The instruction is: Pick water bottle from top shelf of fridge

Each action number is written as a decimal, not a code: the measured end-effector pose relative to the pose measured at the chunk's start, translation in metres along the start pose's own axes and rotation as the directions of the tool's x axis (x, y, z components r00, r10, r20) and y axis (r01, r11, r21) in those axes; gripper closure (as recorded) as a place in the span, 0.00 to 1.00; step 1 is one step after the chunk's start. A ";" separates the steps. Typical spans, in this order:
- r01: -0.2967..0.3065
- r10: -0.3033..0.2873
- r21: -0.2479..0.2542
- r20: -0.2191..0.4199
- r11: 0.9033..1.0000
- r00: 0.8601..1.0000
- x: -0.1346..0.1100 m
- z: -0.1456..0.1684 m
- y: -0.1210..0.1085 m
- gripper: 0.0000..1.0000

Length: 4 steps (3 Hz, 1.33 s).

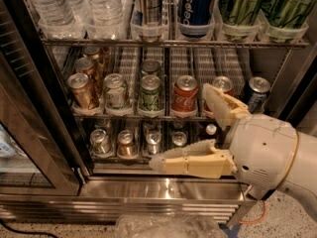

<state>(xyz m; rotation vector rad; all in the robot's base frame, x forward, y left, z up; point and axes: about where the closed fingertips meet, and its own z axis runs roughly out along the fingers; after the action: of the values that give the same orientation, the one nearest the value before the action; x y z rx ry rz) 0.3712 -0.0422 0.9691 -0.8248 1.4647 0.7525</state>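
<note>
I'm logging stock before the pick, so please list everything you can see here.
water bottles: at least two, clear, top shelf, left
tall cans: four, silver, blue, two green, top shelf, right of bottles
soda cans: about nine, gold, green, red, dark blue, middle rack
small cans: four seen, silvery tops, bottom rack
white-capped bottle: one, bottom rack, right
fridge: one, steel
glass door: one, dark-framed, left
crumpled plastic: one, clear, below the fridge
pincer: one, cream, open, before the lower racks, right
</note>
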 end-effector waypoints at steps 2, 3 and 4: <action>-0.022 0.022 0.013 -0.012 1.000 1.000 0.001 0.007 0.001 0.00; -0.105 0.104 0.063 0.012 0.992 0.994 0.007 0.026 0.002 0.00; -0.137 0.132 0.080 0.063 0.987 0.989 -0.008 0.066 0.009 0.00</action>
<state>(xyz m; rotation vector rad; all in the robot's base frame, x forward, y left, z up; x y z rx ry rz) 0.3986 0.0184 0.9729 -0.6398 1.5010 0.8032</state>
